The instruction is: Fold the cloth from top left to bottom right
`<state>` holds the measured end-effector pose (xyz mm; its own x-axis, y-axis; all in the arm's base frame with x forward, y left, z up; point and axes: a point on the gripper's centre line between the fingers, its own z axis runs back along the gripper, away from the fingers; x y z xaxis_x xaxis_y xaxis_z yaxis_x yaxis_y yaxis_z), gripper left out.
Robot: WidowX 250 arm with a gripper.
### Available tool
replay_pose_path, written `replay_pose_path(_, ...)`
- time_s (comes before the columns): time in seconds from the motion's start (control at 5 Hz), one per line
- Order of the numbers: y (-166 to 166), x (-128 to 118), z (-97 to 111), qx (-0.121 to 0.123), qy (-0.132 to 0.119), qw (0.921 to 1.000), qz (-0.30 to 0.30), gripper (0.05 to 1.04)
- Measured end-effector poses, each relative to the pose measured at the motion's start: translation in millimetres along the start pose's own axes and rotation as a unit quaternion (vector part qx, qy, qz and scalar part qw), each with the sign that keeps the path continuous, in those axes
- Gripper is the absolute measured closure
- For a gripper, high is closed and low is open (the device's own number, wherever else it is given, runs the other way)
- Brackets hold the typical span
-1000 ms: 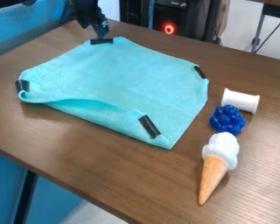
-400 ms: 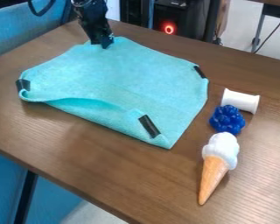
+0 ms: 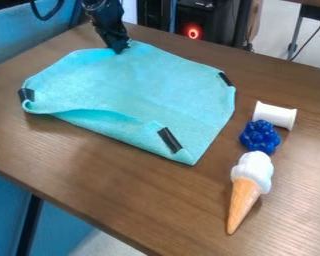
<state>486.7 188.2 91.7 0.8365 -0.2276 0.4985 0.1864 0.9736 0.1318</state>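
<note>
Brown table (image 3: 89, 175), turquoise cloth (image 3: 139, 90), near edge curled — gripper (image 3: 120, 50) at top edge

**Open lane beside the cloth, toys lining its right**

A strip of bare tabletop (image 3: 156, 200) runs between the turquoise cloth (image 3: 142, 90) and the toys at the view's right, tight near the white spool (image 3: 275, 115) and wider toward the ice cream cone (image 3: 246, 187). Spool, blue berry cluster (image 3: 260, 136) and cone form a close-set row across any path rightward. Over the cloth's middle the way is open; the gripper (image 3: 120, 49) and arm occupy its far edge. The cloth's near-left edge bulges up slightly.
</note>
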Motion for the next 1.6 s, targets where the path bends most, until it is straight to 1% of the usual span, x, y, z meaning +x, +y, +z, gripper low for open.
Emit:
replay_pose_path(0.2, -5.7, -4.1, 7.9, -0.022, -0.010, 0.9997, 0.003, 1.003)
replay_pose_path(0.4, -16.4, 0.8, 39.6, -0.037, -0.053, 0.9979, -0.006, 1.025)
replay_pose_path(0.6, -43.3, 3.3, 80.9, -0.014, -0.098, 0.9935, -0.055, 1.027)
replay_pose_path(0.8, -86.7, -4.6, 92.3, -0.017, -0.119, 0.9865, -0.111, 1.028)
replay_pose_path(1.0, -132.5, -22.0, 107.8, -0.024, -0.123, 0.9795, -0.158, 1.028)
replay_pose_path(1.2, -164.1, -41.7, 121.3, -0.030, -0.131, 0.9740, -0.182, 1.028)
replay_pose_path(1.4, -192.5, -58.6, 137.6, -0.043, -0.143, 0.9666, -0.209, 1.028)
replay_pose_path(1.6, -216.7, -74.8, 152.6, -0.060, -0.150, 0.9595, -0.231, 1.007)
